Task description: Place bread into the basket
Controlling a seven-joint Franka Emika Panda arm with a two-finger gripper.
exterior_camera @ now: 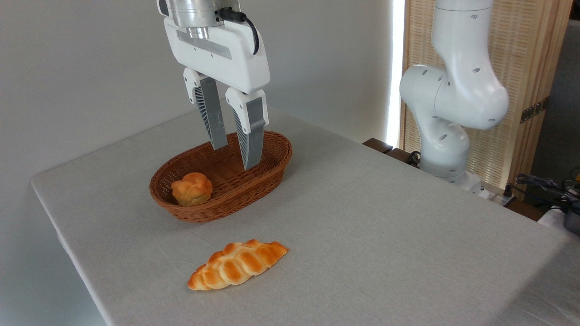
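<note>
In the fixed camera view, the claw (234, 157) hung above the basket (276, 156), its two ribbed fingers (212, 117) pointing down and set a moderate gap apart, with nothing between them. Their tips were over the right half of the basket's interior; whether they touched the wicker could not be told.

The basket stood on the grey cloth-covered surface (385, 217), toward the back left. A small round knotted bun (192, 188) lay inside it at the left end, against the near wall.

The bread (237, 265) lay flat on the surface in front of the basket, well apart from it and clear of the claw. It sat on a slant, its left tip nearer the camera and its right tip pointing up and to the right.

The white arm's base and joints (453, 95) rose at the right edge of the surface, before a slatted wooden screen (530, 68).
</note>
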